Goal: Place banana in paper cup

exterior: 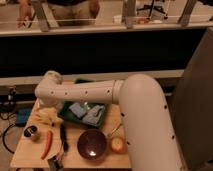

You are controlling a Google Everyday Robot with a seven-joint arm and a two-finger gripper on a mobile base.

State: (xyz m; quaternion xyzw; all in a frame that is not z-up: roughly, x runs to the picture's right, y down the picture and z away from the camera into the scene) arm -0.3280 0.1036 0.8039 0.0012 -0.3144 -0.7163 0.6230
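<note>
The small pale-yellow banana [46, 118] lies on the wooden table [30, 155] at the left, just left of the green tray. The paper cup [31, 132] stands a little in front and to the left of it, close by. My white arm reaches in from the right across the tray. My gripper [46, 105] is at the arm's left end, under the rounded wrist, just above and behind the banana. The banana rests on the table.
A green tray [65, 111] holds two grey-blue sponges [85, 113]. In front lie a red chili pepper [47, 142], a black tool [64, 137], a dark bowl [92, 144] and a round yellow-orange fruit [118, 145]. Cables and a blue box [21, 117] sit off the table's left edge.
</note>
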